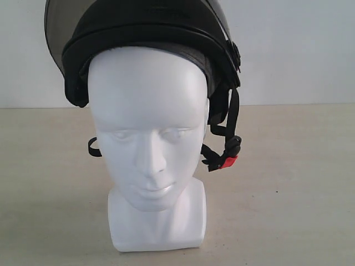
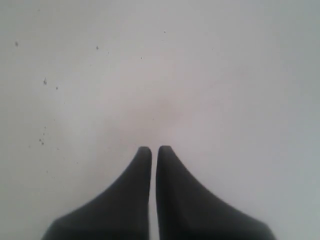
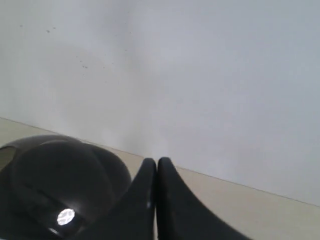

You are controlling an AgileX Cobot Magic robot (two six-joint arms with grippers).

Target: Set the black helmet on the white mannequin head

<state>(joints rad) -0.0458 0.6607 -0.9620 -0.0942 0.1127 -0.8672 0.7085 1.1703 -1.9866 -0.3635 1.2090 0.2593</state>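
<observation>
The black helmet (image 1: 150, 27) sits on top of the white mannequin head (image 1: 148, 144), its smoky visor raised and its chin straps with the red buckle tab (image 1: 228, 162) hanging loose beside the face. No gripper shows in the exterior view. My left gripper (image 2: 154, 149) is shut, holds nothing, and faces a plain white wall. My right gripper (image 3: 156, 161) is shut and empty too; the black helmet's dome (image 3: 55, 185) lies just beside and below its fingers.
The mannequin stands on a beige table (image 1: 288, 183) with a white wall (image 1: 288, 50) behind it. The same wall (image 3: 200, 75) and the table's far edge (image 3: 240, 195) show in the right wrist view.
</observation>
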